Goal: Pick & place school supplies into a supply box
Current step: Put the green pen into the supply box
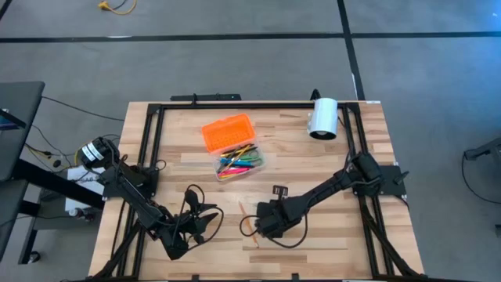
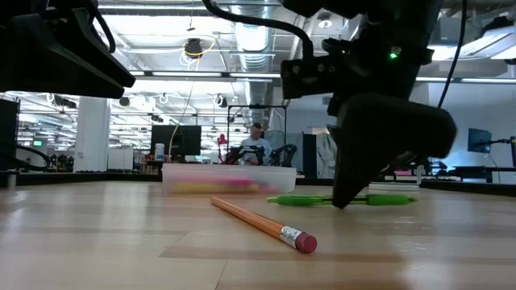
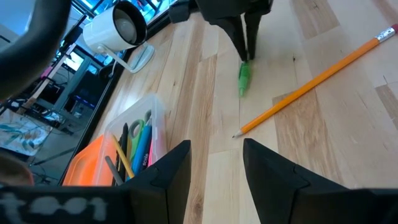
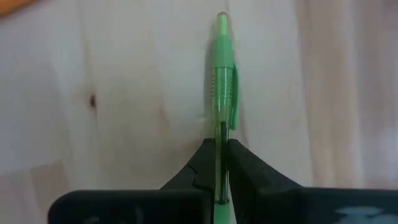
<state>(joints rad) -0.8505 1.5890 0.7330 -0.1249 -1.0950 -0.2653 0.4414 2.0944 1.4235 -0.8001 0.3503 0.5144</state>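
Note:
My right gripper point(image 4: 219, 149) is shut on a green pen point(image 4: 221, 74) near the table's near-middle point(image 1: 264, 225). A yellow-orange pencil with a pink eraser point(image 2: 262, 224) lies flat on the table beside it. The supply box's clear base point(image 1: 239, 162) rests on the table and holds several coloured pens. Its orange ribbed lid point(image 1: 228, 131) lies just beyond the base. My left gripper point(image 3: 214, 168) is open and hovers left of the pencil point(image 1: 194, 222), touching nothing. My right gripper pinches the green pen's clear barrel point(image 4: 219, 134) between its two fingers, about midway along it. The fingers point(image 3: 245, 37) come from above, pointing down, one on each side of the pen. The pen lies level at the table top point(image 2: 310, 200), sticking out on both sides of the fingers.
A white lamp stands on its base near the far right corner. A small black camera mount sits on the right gripper. Black frame rails run along the table's left, far and right edges. Bare wood lies between the grippers and the box.

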